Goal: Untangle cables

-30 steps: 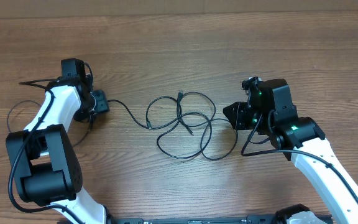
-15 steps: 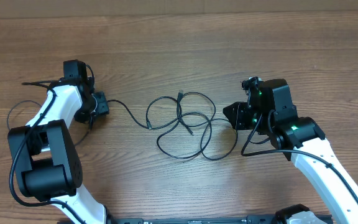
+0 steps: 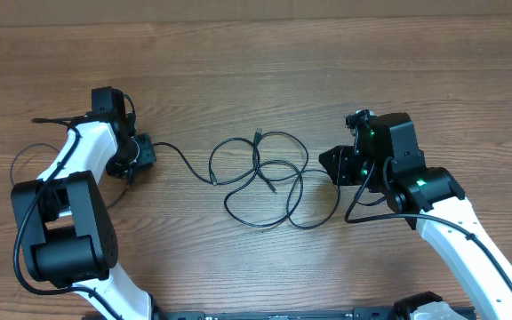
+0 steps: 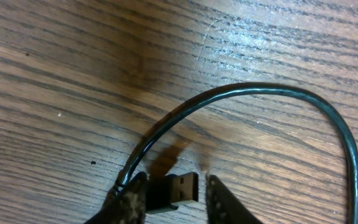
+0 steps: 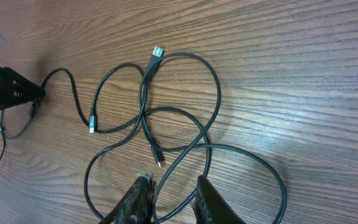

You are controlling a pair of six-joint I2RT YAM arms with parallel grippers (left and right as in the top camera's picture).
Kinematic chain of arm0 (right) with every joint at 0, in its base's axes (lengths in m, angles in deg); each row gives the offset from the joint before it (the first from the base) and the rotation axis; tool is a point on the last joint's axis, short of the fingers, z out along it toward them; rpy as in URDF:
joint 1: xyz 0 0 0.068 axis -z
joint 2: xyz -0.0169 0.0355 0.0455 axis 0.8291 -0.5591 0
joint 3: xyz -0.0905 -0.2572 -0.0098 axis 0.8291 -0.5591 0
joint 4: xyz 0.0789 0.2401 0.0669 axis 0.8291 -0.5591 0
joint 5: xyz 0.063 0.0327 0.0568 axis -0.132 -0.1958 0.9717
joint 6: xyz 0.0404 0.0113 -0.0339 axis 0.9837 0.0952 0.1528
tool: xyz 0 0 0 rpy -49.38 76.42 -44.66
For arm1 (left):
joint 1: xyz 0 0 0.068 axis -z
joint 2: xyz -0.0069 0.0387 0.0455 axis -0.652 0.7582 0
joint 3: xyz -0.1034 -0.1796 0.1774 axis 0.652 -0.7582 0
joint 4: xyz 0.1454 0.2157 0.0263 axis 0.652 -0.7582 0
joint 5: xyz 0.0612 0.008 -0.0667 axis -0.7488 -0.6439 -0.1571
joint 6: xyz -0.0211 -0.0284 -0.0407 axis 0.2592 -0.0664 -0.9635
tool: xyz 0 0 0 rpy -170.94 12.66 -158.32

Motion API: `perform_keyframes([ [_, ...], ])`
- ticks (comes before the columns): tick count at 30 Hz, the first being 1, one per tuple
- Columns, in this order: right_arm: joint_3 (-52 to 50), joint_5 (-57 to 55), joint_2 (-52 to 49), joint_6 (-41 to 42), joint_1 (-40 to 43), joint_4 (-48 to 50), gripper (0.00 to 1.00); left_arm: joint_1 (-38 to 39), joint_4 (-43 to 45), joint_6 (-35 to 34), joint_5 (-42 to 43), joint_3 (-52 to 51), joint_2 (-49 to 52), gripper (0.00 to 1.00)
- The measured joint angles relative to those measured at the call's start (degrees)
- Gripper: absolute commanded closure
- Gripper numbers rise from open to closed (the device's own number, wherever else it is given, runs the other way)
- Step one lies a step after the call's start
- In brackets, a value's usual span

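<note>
You've gained nothing in the last second: the left arm only nudged, and the cables [image 3: 260, 164] lie unchanged. Your left gripper [image 4: 174, 185] is part open around the USB plug [image 4: 178, 188], probably unclamped. Your right gripper [image 5: 173, 182] is mostly shut and empty. In overhead, the tangle is at its 9 o'clock.

the overhead view looks straight down on the counter [image 3: 265, 71] from high up, taking in the whole scene. the right wrist view sits lower and slanted, looking past its own jaws over the cables [image 5: 144, 113], the same loops that lie mid-frame overhead. the left wrist view hangs very close to the wood, showing one plug [image 4: 182, 188] between its jaws, probably the cable end at overhead's left.
</note>
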Motion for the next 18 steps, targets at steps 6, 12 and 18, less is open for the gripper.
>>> perform_keyframes([
  [6, 0.0, 0.0, 0.0, 0.0, 0.0, 0.0, 0.79, 0.0, -0.2, -0.1, 0.0, 0.0, 0.0, 0.92],
  [12, 0.0, 0.0, 0.0, 0.0, 0.0, 0.0, 0.79, 0.0, -2.8, 0.0, -0.2, 0.1, 0.0, 0.96],
  [18, 0.0, 0.0, 0.0, 0.0, 0.0, 0.0, 0.79, 0.0, -10.4, -0.5, -0.4, 2.1, -0.4, 0.95],
])
